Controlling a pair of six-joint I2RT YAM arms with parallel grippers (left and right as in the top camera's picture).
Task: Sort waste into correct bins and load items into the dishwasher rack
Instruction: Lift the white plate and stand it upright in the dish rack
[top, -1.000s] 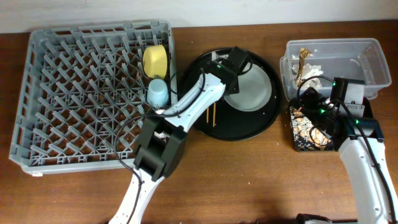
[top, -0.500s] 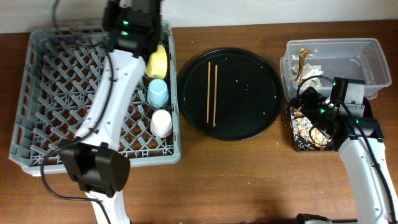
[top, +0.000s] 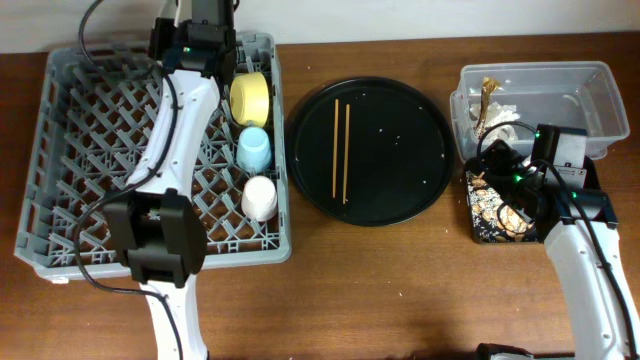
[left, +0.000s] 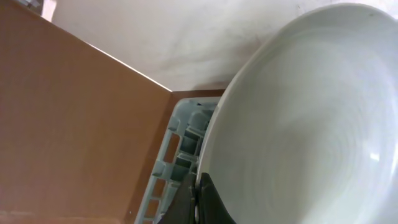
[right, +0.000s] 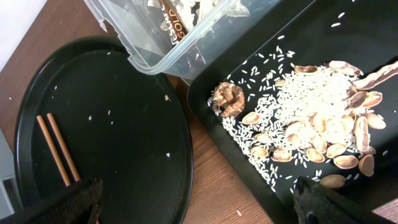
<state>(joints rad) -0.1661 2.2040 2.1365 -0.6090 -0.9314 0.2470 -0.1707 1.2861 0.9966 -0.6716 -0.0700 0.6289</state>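
My left gripper (left: 198, 200) is shut on the rim of the grey plate (left: 298, 124), held on edge over the far edge of the dishwasher rack (top: 32, 200), whose corner shows in the left wrist view (left: 180, 146). In the overhead view the left arm (top: 195, 45) hides the plate. The yellow bowl (top: 250, 97), blue cup (top: 254, 150) and pinkish-white cup (top: 259, 197) sit in the rack. Two chopsticks (top: 341, 150) lie on the round black tray (top: 400, 190). My right gripper (right: 199, 205) is open and empty above the black bin (right: 261, 186) with food leftovers (right: 311, 118).
The clear tub (top: 590, 90) at the far right holds tissue (top: 500, 112) and a brown scrap. The black bin (top: 478, 225) sits just in front of it. The chopsticks also show in the right wrist view (right: 57, 149). Bare wooden table lies in front.
My left gripper lifted the grey plate off the round black tray and carried it to the rack's far edge, then shifted slightly left. The right arm has not moved.
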